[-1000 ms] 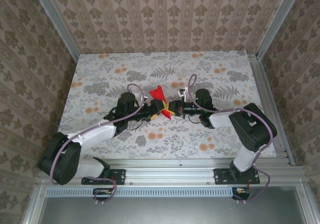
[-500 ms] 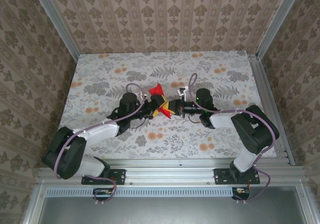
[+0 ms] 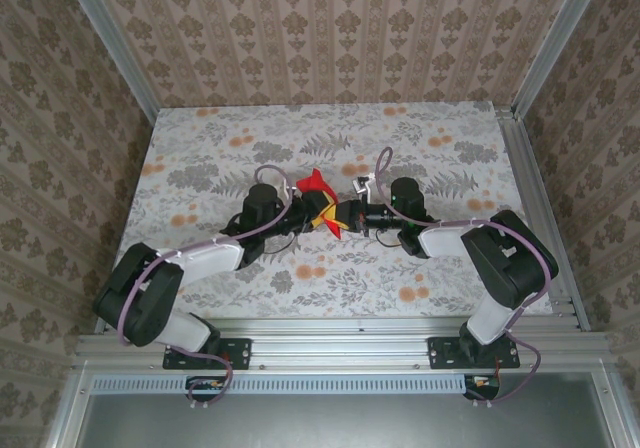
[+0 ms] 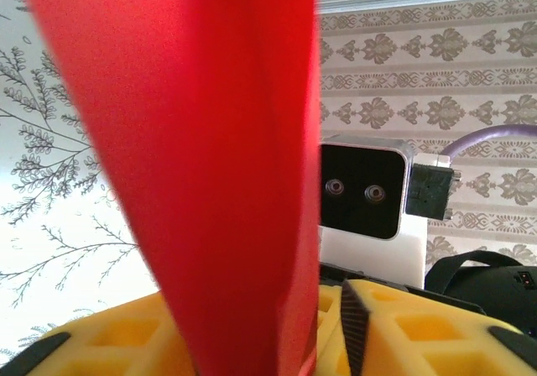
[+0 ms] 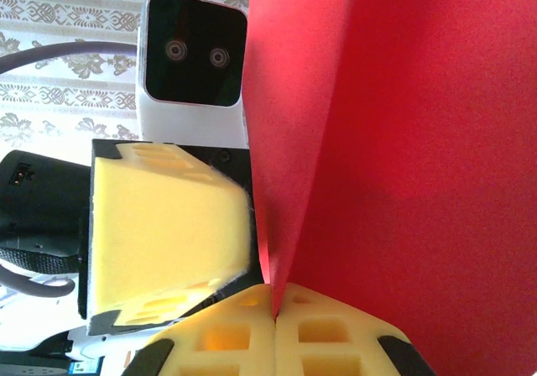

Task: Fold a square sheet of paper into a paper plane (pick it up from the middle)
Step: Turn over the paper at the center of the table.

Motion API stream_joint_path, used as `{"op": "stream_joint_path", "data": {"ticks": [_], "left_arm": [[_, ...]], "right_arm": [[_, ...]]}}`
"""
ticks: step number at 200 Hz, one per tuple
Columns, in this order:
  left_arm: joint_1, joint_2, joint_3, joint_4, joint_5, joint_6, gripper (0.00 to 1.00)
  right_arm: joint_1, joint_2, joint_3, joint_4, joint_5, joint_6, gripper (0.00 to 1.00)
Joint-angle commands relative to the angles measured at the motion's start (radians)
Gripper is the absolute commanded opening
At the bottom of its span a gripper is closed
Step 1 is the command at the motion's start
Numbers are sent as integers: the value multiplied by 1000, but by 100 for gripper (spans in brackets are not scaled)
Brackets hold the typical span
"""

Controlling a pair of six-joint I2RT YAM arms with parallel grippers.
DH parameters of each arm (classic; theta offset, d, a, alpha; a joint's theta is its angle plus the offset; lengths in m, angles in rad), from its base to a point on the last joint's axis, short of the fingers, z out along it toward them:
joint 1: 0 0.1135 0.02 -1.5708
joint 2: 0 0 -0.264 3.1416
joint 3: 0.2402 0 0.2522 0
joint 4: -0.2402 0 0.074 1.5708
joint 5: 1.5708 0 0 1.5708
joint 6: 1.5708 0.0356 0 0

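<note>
left claw [image 4: 252, 338] still closing on the red paper [image 3: 316, 181], right claw clenched on it, nose to nose, any uneven tug probably rips it

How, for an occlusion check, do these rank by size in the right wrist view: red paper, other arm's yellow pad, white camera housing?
1. red paper, nearest the lens
2. other arm's yellow pad
3. white camera housing, slightly smaller
</note>
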Motion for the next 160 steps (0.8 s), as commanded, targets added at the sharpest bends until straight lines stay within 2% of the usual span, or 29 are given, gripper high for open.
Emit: {"op": "stream_joint_path", "data": {"ticks": [1, 104, 160], "left_arm": [[5, 9, 28, 27, 26, 5, 41], [43, -16, 41, -48, 57, 54, 15], [56, -27, 51, -83, 71, 84, 11]], "right_arm": [[7, -34, -14, 13, 19, -10, 5], [8, -40, -17, -34, 17, -39, 12], [8, -57, -18, -68, 17, -55, 20]]}}
